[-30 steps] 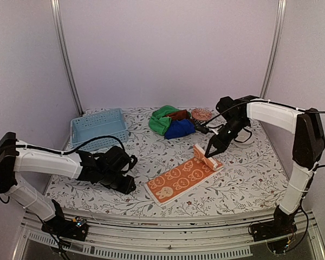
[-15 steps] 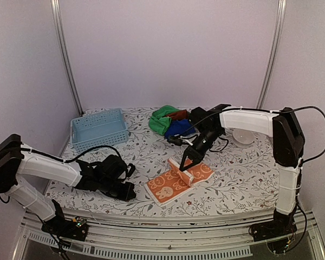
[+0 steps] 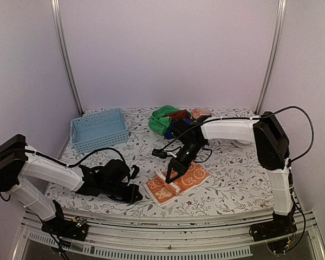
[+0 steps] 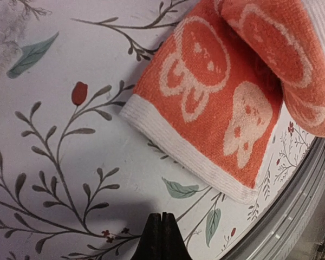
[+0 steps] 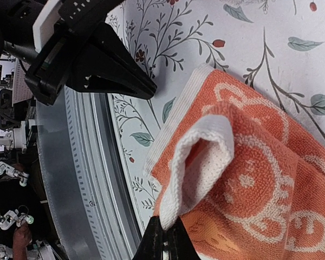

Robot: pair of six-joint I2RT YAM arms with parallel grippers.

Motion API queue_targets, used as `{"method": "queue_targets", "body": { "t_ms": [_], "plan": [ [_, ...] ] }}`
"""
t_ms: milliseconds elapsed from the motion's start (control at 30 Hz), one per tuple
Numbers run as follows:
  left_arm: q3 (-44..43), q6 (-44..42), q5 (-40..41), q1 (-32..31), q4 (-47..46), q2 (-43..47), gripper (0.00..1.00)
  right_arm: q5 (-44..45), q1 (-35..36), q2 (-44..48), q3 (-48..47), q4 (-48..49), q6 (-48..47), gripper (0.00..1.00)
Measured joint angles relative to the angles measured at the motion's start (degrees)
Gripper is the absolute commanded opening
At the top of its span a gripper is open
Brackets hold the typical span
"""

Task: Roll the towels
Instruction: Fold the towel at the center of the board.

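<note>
Orange towel (image 3: 194,175) is lying near the desk's (image 3: 227,184) 6 o'clock edge, one end folding over, clamped in the right gripper (image 3: 168,178). Left gripper (image 3: 135,195) is sitting closed, empty, at its 9 o'clock. Rolling well probably means keeping edges aligned.

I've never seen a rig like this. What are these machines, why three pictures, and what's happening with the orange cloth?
Two white robot arms are bolted at the near edge of a flower-patterned table, each ending in a two-finger gripper. The wide picture is from a fixed camera above and behind them; the close-ups are from cameras on the wrists. The right gripper is shut on one end of the orange towel with cream pattern, holding it curled over the rest. The left gripper is shut and empty, beside the towel's near corner. Farther back lie a green towel, a deep blue towel and a rust-brown towel heaped together, and a light blue slotted plastic basket.
</note>
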State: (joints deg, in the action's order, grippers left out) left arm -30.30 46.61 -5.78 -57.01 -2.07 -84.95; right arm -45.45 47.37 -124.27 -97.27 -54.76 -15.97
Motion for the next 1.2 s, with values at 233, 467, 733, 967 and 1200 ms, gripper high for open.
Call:
{"method": "queue_targets", "body": {
  "t_ms": [233,467,733,967,1200],
  "plan": [
    [0.33,1.01,-0.26,-0.59,-2.95,-1.60,0.00,0.46,0.85,-2.71,-1.36,1.01,1.66,0.03],
    [0.33,1.05,-0.44,-0.70,-3.34,-1.84,0.00,-0.17,1.40,-3.74,-3.37,1.31,2.08,0.03],
    [0.33,1.11,-0.44,-0.72,-4.52,-2.40,0.00,-1.51,3.65,-4.96,-4.83,1.25,2.08,0.05],
    [0.33,1.53,-0.39,-0.83,-4.57,-2.40,0.00,-2.14,4.39,-6.84,-7.08,1.11,2.21,0.17],
    [0.90,1.81,0.48,-1.09,-3.76,-1.20,0.00,-3.17,4.39,-7.50,-8.35,0.90,2.19,0.35]
  ]
}}
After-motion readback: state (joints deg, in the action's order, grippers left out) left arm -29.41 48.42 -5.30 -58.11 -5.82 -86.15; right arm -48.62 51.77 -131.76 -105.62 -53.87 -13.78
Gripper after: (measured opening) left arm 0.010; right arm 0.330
